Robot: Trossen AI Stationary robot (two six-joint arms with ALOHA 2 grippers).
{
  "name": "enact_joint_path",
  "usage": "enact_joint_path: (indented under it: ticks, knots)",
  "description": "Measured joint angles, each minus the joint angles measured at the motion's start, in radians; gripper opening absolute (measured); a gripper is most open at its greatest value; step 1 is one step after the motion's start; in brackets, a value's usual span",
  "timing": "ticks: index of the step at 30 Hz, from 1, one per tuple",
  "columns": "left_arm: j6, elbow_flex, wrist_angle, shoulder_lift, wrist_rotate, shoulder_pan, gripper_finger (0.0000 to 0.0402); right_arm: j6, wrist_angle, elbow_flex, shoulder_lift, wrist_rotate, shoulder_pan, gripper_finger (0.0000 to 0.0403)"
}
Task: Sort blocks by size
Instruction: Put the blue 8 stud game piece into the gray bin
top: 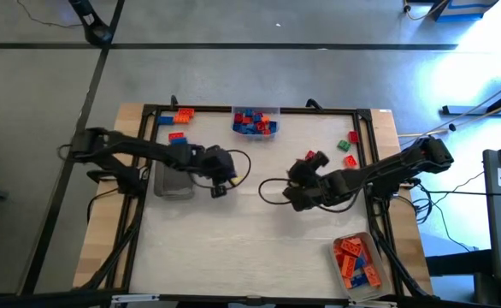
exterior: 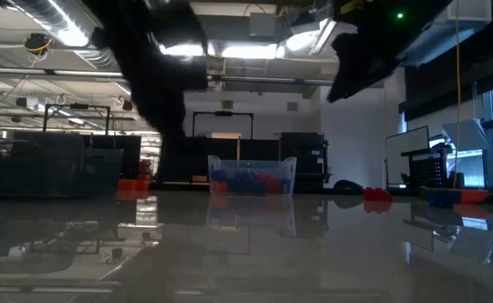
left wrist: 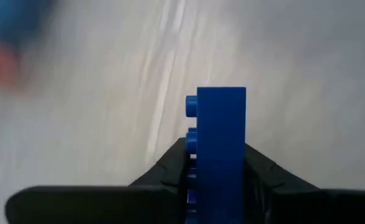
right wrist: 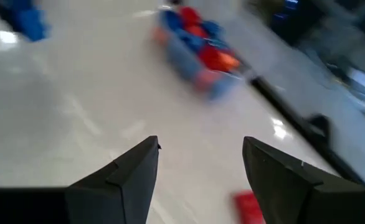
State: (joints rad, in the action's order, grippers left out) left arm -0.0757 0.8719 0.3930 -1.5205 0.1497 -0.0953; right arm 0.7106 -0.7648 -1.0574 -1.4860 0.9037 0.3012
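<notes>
Pale table [top: 233, 248] with black frame, 2 dark arms reaching in from either side. Left gripper [top: 221, 175] near table middle-left, just past an empty-looking clear tray [top: 173, 181]; jaws pinching a blue block [left wrist: 220, 149], held upright on edge between the fingers [left wrist: 170, 165], studs facing sideways, visible in both wrist views. Right gripper [top: 297, 178] near table centre-right, jaws spread, nothing between them, fingers [right wrist: 129, 177] over bare tabletop. Clear tray at far edge centre [top: 256, 121] filled with red and blue blocks; same tray in low view at table's far side [exterior: 251, 175]. Clear tray at near right corner [top: 358, 262] holding mostly orange blocks plus a bit of blue. Loose blocks: orange pair at far left corner [top: 176, 115], red and blue ones just nearer [top: 177, 137], red and green few by right frame rail [top: 349, 145]. 1 red block [right wrist: 250, 208] just beyond right gripper in right wrist view.
</notes>
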Motion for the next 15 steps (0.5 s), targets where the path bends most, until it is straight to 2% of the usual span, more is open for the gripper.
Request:
enact_joint_path:
  ticks: [6, 12, 15]
  knots:
    - [0.063, 0.001, -0.15, 0.142, 0.003, 0.124, 0.0072, -0.319, 0.509, 0.115, 0.0, -0.121, -0.001, 0.0232]
    - [0.112, 0.0, -0.279, 0.159, 0.001, 0.205, 0.0076, -0.587, 1.125, 0.251, 0.0, -0.337, -0.003, 0.0232]
    - [0.114, 0.0, -0.342, 0.16, 0.003, 0.227, 0.0076, -0.648, 1.338, 0.301, 0.0, -0.407, -0.002, 0.0232]
